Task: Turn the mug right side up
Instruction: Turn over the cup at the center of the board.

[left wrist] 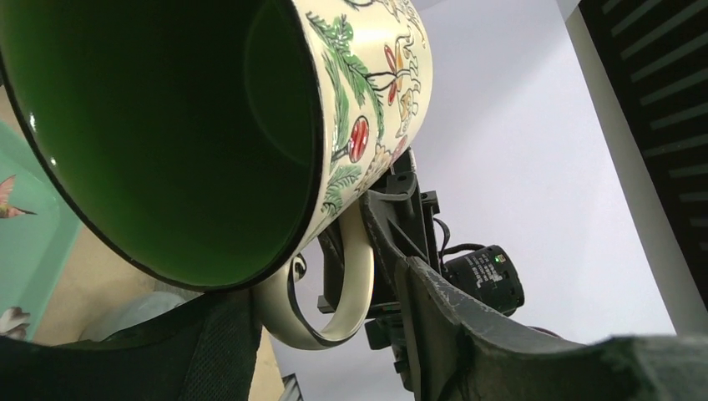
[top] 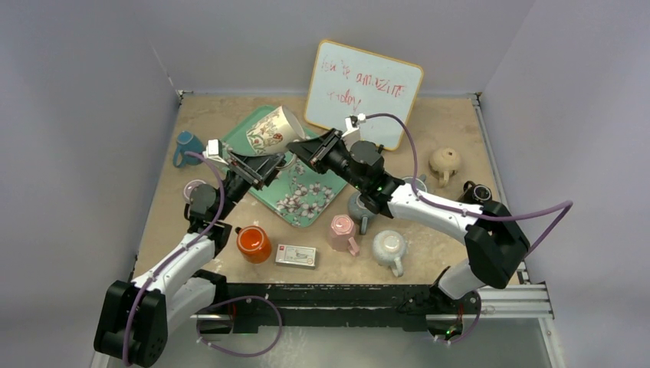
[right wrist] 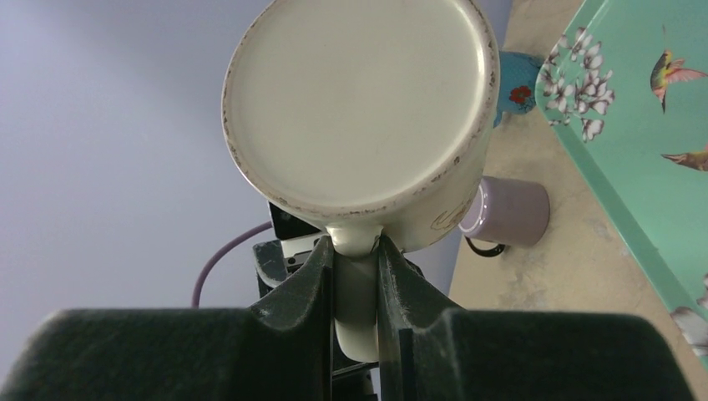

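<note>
mug [top: 272,130] hangs sideways, handle [right wrist: 357,311] clenched in right pincer [right wrist: 356,255]; left pincer [top: 274,159] by rim, grip unclear; next, tip base down.

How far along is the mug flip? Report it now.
Done: mug is off the table, over the tray. In hand: right gripper clamps its handle, mug tipped sideways; left gripper at its rim. Left: finish turning, set it down upright.

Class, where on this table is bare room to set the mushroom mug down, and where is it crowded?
Bare tabletop: far right, between the whiteboard and the beige mug; far left corner, behind the blue mug and the teal tray. Crowded: the near row, orange mug to white mug.
</note>
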Controlling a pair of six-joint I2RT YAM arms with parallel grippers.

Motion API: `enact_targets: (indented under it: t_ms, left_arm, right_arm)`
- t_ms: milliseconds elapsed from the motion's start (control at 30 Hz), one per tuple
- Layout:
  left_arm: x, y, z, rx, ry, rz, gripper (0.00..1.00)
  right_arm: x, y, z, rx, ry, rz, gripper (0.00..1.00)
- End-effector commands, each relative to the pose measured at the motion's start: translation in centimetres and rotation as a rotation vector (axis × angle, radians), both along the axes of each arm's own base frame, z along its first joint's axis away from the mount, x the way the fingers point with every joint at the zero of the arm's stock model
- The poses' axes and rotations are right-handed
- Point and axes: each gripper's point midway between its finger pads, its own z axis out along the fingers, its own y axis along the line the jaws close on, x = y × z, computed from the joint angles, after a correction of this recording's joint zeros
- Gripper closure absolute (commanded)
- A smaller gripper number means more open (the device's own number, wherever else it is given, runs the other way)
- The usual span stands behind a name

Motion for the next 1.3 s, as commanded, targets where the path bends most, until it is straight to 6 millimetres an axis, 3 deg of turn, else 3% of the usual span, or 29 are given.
enact_targets:
  t_ms: [0, 300, 533, 700, 767, 933, 1000, 1100, 1267]
  left_arm:
    - [-0.5, 0.4, 4.0, -0.052, -0.119, 0.013, 0.45]
    - [-1.8, 0.4, 5.8, -0.086, -0.173, -0.021, 0.56]
    - [-2.1, 0.3, 6.2, -0.087, -0.191, -0.034, 0.6]
    - [-2.2, 0.0, 5.7, -0.086, -0.18, -0.059, 0.94]
    - [-2.2, 0.0, 5.3, -0.077, -0.167, -0.057, 1.0]
    - [-1.8, 0.1, 4.3, -0.011, -0.137, -0.021, 1.0]
    - [-1.7, 0.2, 4.1, 0.032, -0.135, 0.003, 1.0]
    - [-1.5, 0.7, 4.0, 0.096, -0.136, 0.049, 1.0]
    - [-0.4, 1.1, 4.1, 0.238, -0.141, 0.112, 1.0]
  right_arm:
    - [-2.9, -0.1, 8.0, 0.224, -0.192, 0.101, 1.0]
    - [-6.1, -0.1, 5.4, 0.172, -0.136, 0.245, 1.0]
    - [-6.8, -0.1, 3.2, 0.127, -0.131, 0.276, 1.0]
    - [-7.1, 0.0, 1.3, 0.078, -0.114, 0.295, 1.0]
    - [-6.9, -0.4, 0.8, 0.062, -0.105, 0.272, 1.0]
    - [-6.4, -1.9, 0.0, -0.026, -0.142, 0.199, 1.0]
    - [-6.2, -2.6, -0.2, -0.071, -0.156, 0.172, 0.93]
    - [-6.2, -3.6, -0.7, -0.134, -0.172, 0.14, 0.72]
    - [-6.9, -5.2, -0.3, -0.178, -0.22, 0.111, 0.45]
